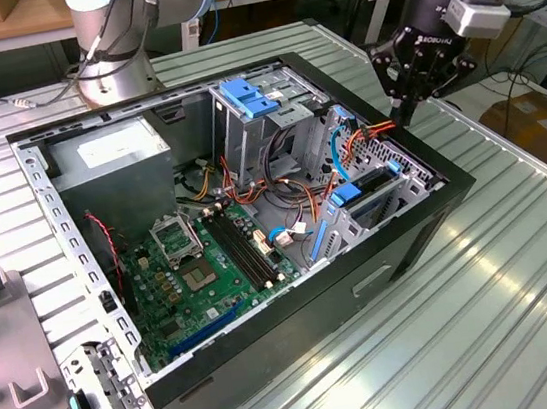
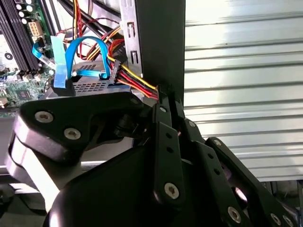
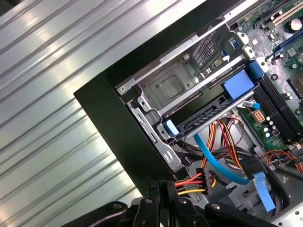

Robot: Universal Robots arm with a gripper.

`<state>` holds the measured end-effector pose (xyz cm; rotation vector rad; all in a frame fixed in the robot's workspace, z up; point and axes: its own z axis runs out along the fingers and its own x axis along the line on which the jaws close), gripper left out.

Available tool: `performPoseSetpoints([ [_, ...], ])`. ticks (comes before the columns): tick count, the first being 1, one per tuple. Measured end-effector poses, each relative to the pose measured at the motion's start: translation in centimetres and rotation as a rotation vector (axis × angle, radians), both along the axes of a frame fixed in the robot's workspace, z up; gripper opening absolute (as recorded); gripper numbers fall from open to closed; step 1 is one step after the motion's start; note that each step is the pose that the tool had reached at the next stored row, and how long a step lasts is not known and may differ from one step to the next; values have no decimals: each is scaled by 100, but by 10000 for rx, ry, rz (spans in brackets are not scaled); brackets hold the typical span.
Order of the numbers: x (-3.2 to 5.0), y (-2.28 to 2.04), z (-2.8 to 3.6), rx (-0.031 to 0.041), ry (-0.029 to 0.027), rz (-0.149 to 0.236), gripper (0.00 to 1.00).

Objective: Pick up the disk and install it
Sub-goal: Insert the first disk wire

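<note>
The disk (image 1: 370, 190), grey metal with a blue carrier handle, sits slotted in the drive bay at the near right corner of the open computer case (image 1: 298, 312). The first wrist view shows the disk (image 3: 213, 116) (image 2: 90, 84) with a blue data cable (image 3: 215, 161) curling off it. My gripper (image 1: 405, 115) hangs just above the case's right wall, beside the bay. Its fingers (image 3: 161, 189) are shut on the red, yellow and black power cable (image 3: 191, 182), and that cable (image 2: 137, 80) runs back toward the disk.
A tall silver cage with a blue latch (image 1: 249, 97) stands mid-case, a grey power supply (image 1: 111, 155) sits at the back left, and the green motherboard (image 1: 201, 264) lies low. Ribbed metal table (image 1: 509, 305) surrounds the case. A grey fixture (image 1: 14, 380) lies on the exterior view's left.
</note>
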<state>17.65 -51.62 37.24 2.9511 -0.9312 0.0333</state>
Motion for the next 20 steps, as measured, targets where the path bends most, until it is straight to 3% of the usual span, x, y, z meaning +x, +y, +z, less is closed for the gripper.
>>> performPoseSetpoints([
  [7,-24,-1,2,-8,0,-5,17],
  [13,-140,-10,2,-8,0,-26,17],
  [17,-143,-10,1,-9,-1,-410,17],
  [20,-144,-10,1,-9,0,-430,17],
])
